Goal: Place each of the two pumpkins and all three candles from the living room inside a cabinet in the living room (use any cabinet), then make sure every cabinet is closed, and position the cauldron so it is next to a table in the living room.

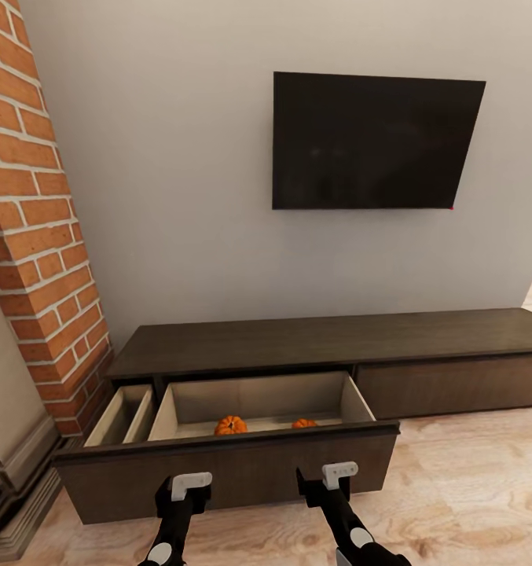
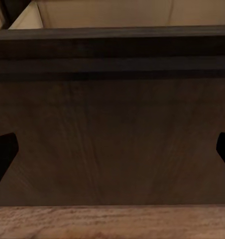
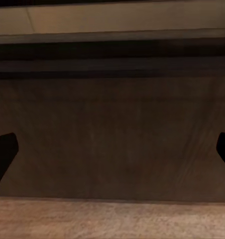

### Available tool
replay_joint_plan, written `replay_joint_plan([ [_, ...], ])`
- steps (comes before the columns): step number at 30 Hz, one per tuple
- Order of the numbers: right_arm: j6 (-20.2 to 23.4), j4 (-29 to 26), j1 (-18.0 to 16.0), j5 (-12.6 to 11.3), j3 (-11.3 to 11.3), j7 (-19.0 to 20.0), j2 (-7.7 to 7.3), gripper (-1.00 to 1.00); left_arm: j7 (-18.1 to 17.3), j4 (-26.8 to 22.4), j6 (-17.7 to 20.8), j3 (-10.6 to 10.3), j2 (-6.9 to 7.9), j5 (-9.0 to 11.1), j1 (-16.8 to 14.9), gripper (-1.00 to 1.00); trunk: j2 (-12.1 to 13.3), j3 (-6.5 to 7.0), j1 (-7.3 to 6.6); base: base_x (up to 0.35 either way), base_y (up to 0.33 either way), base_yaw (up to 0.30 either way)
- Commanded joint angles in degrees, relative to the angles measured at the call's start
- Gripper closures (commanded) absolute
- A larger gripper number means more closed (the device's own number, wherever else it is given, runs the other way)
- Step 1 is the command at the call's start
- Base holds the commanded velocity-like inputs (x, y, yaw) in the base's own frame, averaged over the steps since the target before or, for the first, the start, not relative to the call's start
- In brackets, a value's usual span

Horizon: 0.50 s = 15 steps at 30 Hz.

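Note:
The long dark brown cabinet (image 1: pixel 328 338) stands against the wall with its wide drawer pulled out. Two orange pumpkins (image 1: pixel 230 426) (image 1: pixel 303 423) lie inside on the pale drawer floor. My left gripper (image 1: pixel 188 478) and right gripper (image 1: pixel 338 472) both point at the dark drawer front (image 1: pixel 234 464), close to it. In the wrist views, the left gripper (image 2: pixel 112 154) and right gripper (image 3: pixel 112 152) are open, their fingertips (image 2: pixel 3 154) (image 3: pixel 224 149) wide apart with nothing between them. The candles, cauldron and table are out of view.
A narrower compartment (image 1: pixel 124 413) is also open, left of the wide drawer. A red brick column (image 1: pixel 38 220) rises at the left. A black TV (image 1: pixel 372 141) hangs on the wall above. Light wood-plank floor (image 1: pixel 470 487) stretches to the right.

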Motion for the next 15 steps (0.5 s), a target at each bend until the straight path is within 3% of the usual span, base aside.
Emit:
replay_joint_plan([
  [1,-0.17,0.04,-0.05,-0.20,0.42,-0.44,-0.02,-1.00,0.42,0.03,-0.22,-0.49,0.04,0.41,-0.05,-1.00,-0.02,-0.06,-0.01,0.003,0.000,0.000],
  [6,-0.17,0.04,-0.06,-0.20,0.38,-0.44,-0.05,-1.00,0.46,-0.16,-0.22,-0.48,0.00,0.41,-0.05,-1.00,-0.02,-0.06,-0.01,0.001,0.000,0.000],
  [15,-0.17,0.00,-0.04,-0.20,0.39,-0.44,-0.05,-1.00,0.45,-0.32,-0.22,-0.48,0.04,0.41,-0.05,-1.00,-3.63,-1.67,1.96,0.000,0.000,0.000],
])
